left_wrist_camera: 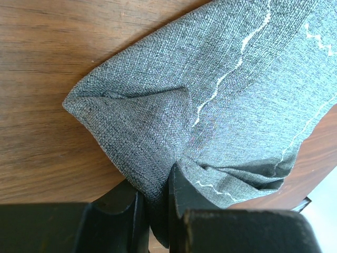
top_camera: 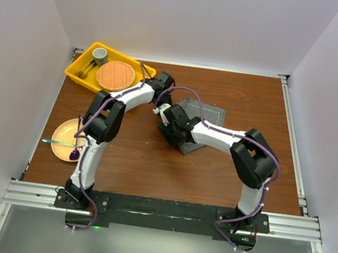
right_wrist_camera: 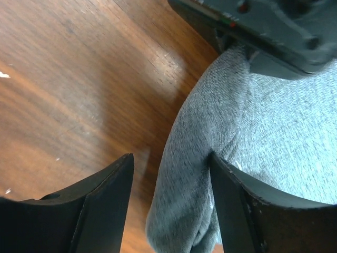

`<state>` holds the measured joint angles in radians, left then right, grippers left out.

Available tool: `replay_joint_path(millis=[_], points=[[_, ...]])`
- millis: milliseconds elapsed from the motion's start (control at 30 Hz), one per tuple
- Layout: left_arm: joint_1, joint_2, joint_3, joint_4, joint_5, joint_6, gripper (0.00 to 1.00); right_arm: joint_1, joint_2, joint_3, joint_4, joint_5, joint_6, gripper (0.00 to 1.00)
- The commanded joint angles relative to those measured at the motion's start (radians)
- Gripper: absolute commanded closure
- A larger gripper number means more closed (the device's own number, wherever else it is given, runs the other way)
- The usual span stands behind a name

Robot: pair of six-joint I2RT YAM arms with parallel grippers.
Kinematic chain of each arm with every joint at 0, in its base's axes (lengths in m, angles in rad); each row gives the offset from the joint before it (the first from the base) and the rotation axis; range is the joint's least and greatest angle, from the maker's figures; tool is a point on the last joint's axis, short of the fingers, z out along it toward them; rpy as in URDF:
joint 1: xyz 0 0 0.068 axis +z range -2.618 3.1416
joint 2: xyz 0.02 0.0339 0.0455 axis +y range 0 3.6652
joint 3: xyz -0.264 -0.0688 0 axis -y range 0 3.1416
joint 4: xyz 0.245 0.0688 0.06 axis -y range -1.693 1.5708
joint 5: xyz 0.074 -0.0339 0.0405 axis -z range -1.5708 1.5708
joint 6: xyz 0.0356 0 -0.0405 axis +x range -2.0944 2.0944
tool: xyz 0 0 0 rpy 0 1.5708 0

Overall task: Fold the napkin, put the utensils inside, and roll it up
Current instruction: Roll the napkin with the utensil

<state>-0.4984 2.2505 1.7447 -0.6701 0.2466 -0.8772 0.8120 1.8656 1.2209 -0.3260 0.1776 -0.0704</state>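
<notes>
Where bunched, napkin [left_wrist_camera: 210,95] between left fingers [left_wrist_camera: 181,192].

Top view high, looking down; both wrist views close, sharing napkin [left_wrist_camera: 237,105].

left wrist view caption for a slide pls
Left gripper pinching a bunched fold of the grey-green napkin, wooden table beneath.
</notes>
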Motion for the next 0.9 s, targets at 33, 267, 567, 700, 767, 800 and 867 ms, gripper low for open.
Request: replay_joint_path(millis=[33, 267, 567, 700, 767, 800, 867], points=[[0.001, 0.092, -0.059, -0.201, -0.027, 0.015, 1.00, 0.003, 0.052, 0.029, 0.027, 0.051, -0.031, 0.35], [0.004, 0.095, -0.054, -0.203, -0.017, 0.030, 1.00, -0.020, 0.127, 0.032, 0.002, 0.039, 0.016, 0.66], [0.011, 0.037, -0.077, -0.125, -0.004, 0.069, 1.00, -0.163, 0.083, -0.104, 0.120, -0.358, 0.194, 1.00], [0.020, -0.046, -0.132, -0.014, -0.029, 0.089, 0.70, -0.212, 0.139, -0.101, 0.142, -0.619, 0.219, 1.00], [0.029, -0.096, -0.145, 0.027, -0.053, 0.110, 0.52, -0.234, 0.171, -0.100, 0.163, -0.740, 0.245, 1.00], [0.032, -0.107, -0.149, 0.033, -0.061, 0.116, 0.47, -0.243, 0.181, -0.100, 0.171, -0.775, 0.259, 1.00], [0.041, -0.141, -0.154, 0.058, -0.066, 0.138, 0.39, -0.269, 0.210, -0.109, 0.198, -0.872, 0.297, 1.00]])
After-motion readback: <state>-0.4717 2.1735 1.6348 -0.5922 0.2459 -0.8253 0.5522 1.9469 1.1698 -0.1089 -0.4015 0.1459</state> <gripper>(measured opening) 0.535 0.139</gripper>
